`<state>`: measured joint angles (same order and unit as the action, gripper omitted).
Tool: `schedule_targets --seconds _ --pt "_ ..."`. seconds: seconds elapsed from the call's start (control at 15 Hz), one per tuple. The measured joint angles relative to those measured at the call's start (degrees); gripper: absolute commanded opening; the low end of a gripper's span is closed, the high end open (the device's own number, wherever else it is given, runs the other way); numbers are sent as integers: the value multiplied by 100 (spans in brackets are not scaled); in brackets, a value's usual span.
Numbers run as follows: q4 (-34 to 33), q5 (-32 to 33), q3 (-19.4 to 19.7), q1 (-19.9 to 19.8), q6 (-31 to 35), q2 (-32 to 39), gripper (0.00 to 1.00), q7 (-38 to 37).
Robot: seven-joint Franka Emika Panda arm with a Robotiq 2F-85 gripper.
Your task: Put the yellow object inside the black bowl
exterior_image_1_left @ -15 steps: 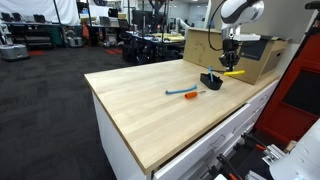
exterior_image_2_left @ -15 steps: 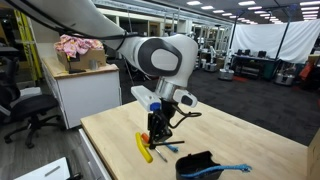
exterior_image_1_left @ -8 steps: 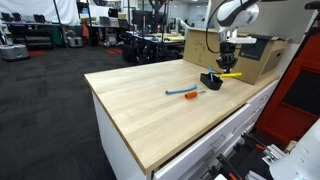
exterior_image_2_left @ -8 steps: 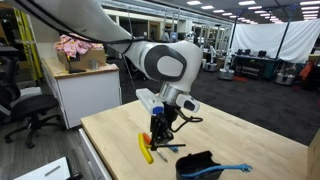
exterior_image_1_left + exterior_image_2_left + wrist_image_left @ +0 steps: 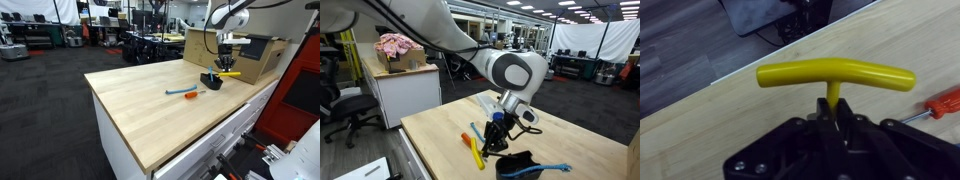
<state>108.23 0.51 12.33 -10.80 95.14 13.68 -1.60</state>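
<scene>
**Exterior view.** At upper right, the hand (image 5: 226, 69) is closed on the yellow object (image 5: 232, 74), which sits just beside the black bowl (image 5: 211, 80). Whether it clears the rim cannot be told. The bowl stands near the right edge of the pale wooden surface (image 5: 140, 100), in front of a cardboard box (image 5: 255, 55). An orange-handled screwdriver (image 5: 185, 93) lies toward frame centre. Risk: a nudge from the descending hand could push the light bowl toward that edge. Dark carpet and workbenches fill the upper left.

**Exterior view, opposite side.** The hand (image 5: 492, 143) holds the yellow object (image 5: 477, 155) at lower centre. The handle slants down to the right, and the black bowl (image 5: 518, 165) is just to its right. Risk: the long handle probably spans much of the small bowl, so a release off centre could leave it propped on the rim or tip it out onto the surface (image 5: 430, 135). An office chair (image 5: 340, 110) stands at left.

**Wrist view.** The fingers of the hand (image 5: 832, 120) pinch only the thin yellow shaft below the yellow object (image 5: 835, 76), whose crossbar lies across mid-frame. Risk: on so narrow a grip the tool may swivel or slip. The wood surface (image 5: 700, 140) meets dark floor at upper left.
</scene>
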Motion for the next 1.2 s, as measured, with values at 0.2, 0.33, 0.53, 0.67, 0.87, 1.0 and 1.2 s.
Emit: schedule_targets --seconds 0.2,0.33,0.53,0.67,0.87,1.0,1.2 --pt "-630 -5 11 -163 -530 564 3 78" --pt "-1001 -57 10 -223 -753 898 3 86" --pt "-1455 -233 -7 -267 -936 1295 3 86" --pt "-1686 -352 -14 -272 -998 1483 3 86" --pt "-1921 -418 -14 -279 -961 1664 3 63" --pt "-2027 -418 -14 -297 -946 1753 3 54" --pt "-2140 -417 -14 -338 -880 1898 3 55"
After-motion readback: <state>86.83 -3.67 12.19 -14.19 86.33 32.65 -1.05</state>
